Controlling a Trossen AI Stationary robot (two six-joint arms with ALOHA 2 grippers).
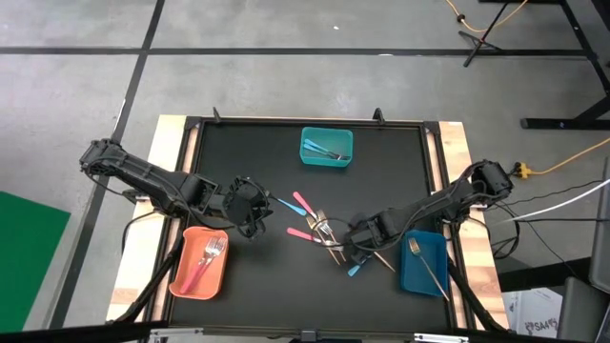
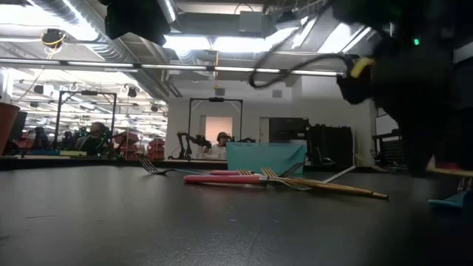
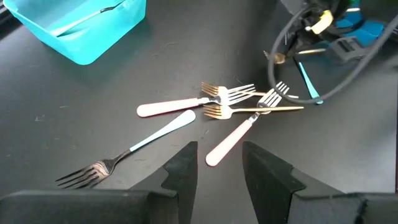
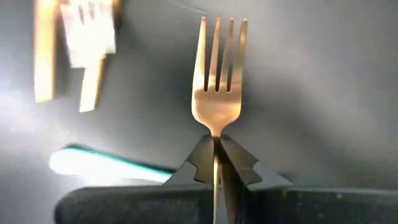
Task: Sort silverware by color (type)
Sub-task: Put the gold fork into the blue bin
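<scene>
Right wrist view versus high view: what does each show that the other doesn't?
Only the right wrist view shows the right claw shut on a gold fork, tines pointing away. Only the high view shows the teal bin, orange bin and dark blue bin, each holding silverware, and the left claw beside the pile. Both show loose gold forks and a blue-handled utensil.

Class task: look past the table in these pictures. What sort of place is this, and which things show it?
Probably a robotics lab or workshop: bare ceiling ducts and strip lights, a concrete floor with trailing cables, and people seated at distant workstations.
</scene>
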